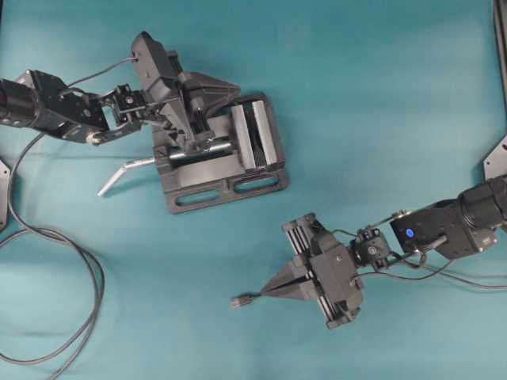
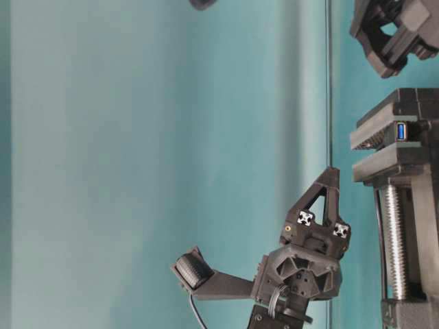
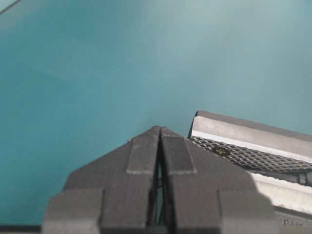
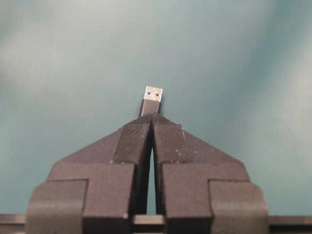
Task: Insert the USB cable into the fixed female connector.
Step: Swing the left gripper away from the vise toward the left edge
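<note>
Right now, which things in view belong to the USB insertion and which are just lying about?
Job:
- USB cable, plug just past the tips of the right hand
- fixed female connector
- bench vise clamping that connector

Lying about:
- grey looping cable on the table's left side

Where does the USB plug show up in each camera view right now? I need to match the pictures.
Overhead: USB plug at lower centre, at the right end effector tips.
Table-level: not visible.
Left wrist: not in view.
Right wrist: plug centred, metal tip up, just past the closed fingertips.
Shared landmark: bench vise, in overhead, table-level and left wrist views.
</note>
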`<state>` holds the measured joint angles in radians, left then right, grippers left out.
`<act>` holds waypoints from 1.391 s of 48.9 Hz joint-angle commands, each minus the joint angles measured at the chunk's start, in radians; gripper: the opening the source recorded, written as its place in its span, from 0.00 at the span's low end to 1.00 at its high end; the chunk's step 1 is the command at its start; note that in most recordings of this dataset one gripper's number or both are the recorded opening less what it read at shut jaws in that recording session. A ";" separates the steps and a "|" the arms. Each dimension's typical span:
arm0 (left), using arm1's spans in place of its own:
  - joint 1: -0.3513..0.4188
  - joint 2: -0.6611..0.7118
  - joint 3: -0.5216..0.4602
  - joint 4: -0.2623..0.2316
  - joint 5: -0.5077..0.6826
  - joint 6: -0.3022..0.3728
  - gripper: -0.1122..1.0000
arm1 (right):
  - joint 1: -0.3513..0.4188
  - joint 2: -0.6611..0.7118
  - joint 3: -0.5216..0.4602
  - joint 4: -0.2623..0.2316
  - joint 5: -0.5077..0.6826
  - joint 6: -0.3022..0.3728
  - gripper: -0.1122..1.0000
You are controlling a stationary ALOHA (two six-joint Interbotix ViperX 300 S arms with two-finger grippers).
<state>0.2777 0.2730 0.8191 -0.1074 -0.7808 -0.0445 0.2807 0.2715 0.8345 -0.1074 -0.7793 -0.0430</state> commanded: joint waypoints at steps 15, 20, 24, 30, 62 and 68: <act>-0.005 -0.149 0.035 0.038 0.098 -0.006 0.11 | 0.009 -0.038 -0.058 -0.002 0.032 0.012 0.10; -0.012 -0.192 0.040 0.038 0.178 -0.006 0.11 | 0.009 -0.038 -0.067 -0.002 0.044 0.011 0.10; -0.021 -0.238 0.038 0.038 0.265 0.003 0.11 | 0.009 -0.037 -0.071 -0.002 0.058 0.009 0.10; -0.041 -0.308 0.038 0.040 0.373 0.011 0.16 | 0.009 -0.026 -0.075 0.000 0.083 0.009 0.10; -0.179 -0.617 0.048 0.026 0.350 -0.106 0.87 | 0.009 0.035 -0.137 -0.002 0.110 0.011 0.64; -0.190 -0.660 0.124 0.026 0.295 -0.103 0.87 | 0.009 0.061 -0.152 -0.002 0.091 0.014 0.63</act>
<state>0.1012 -0.3436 0.9035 -0.0813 -0.4495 -0.1411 0.2884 0.3375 0.7072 -0.1074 -0.6673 -0.0337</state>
